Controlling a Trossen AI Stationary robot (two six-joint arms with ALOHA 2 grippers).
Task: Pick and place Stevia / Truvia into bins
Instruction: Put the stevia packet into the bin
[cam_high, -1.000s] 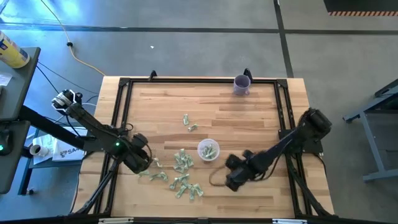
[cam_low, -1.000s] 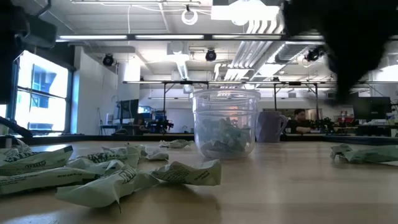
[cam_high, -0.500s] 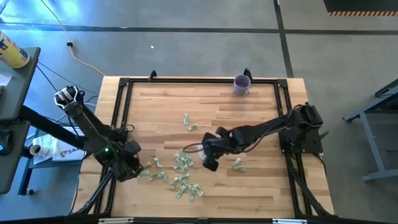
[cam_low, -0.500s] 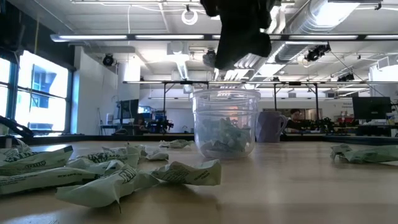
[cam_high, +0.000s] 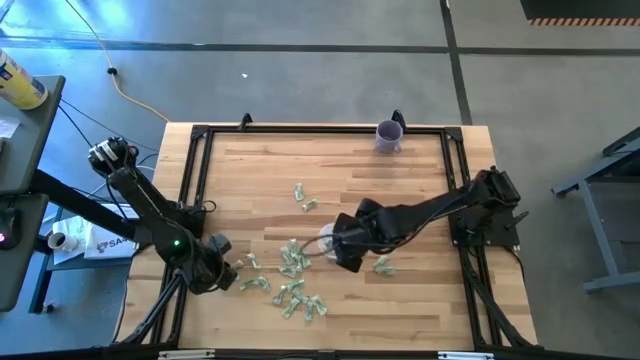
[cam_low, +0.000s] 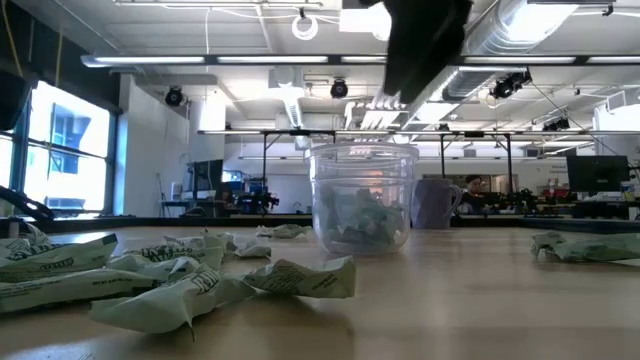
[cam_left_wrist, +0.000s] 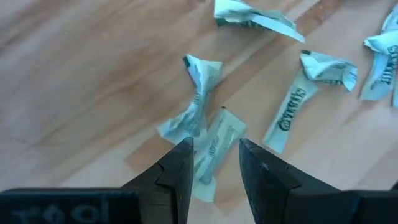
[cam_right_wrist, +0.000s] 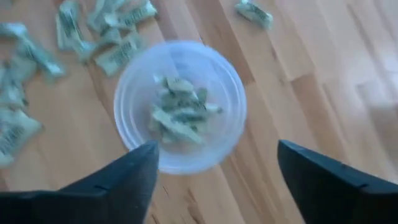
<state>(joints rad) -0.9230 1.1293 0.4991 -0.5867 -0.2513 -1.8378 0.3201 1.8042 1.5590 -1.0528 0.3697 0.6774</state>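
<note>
Right wrist view looks straight down between that arm's jaws, which stand wide apart with nothing between them, onto the small round clear plastic cup (cam_right_wrist: 180, 106); a little heap of pale green and white paper sachets (cam_right_wrist: 179, 115) lies in its bottom. The right gripper (cam_high: 337, 247) hangs just over the cup, near the middle of the tabletop (cam_high: 400, 190).

From the left wrist camera, the left gripper (cam_left_wrist: 214, 163) is down low at the near-left part of the tabletop, its jaws partly apart and straddling one flat sachet (cam_left_wrist: 214, 149) that lies on the wood; I cannot tell whether the pads touch it. A twisted sachet (cam_left_wrist: 196, 99) lies against that one, and another just beside it bears dark lettering (cam_left_wrist: 291, 115) that I cannot read.

Loose sachets are scattered (cam_high: 292, 285) between the left gripper (cam_high: 214, 268) and the cup, running towards the near edge; two more (cam_high: 303, 197) sit apart, farther back, and one (cam_high: 381, 265) lies just right of the right gripper. At table height the cup (cam_low: 364, 200) stands upright with crumpled sachets (cam_low: 170, 280) in front of it.

A purple opaque cup (cam_high: 389, 136) stands at the far edge, well apart from everything. The far half and the right side of the wood lie open, bounded by a black frame (cam_high: 455, 175) round the edge.
</note>
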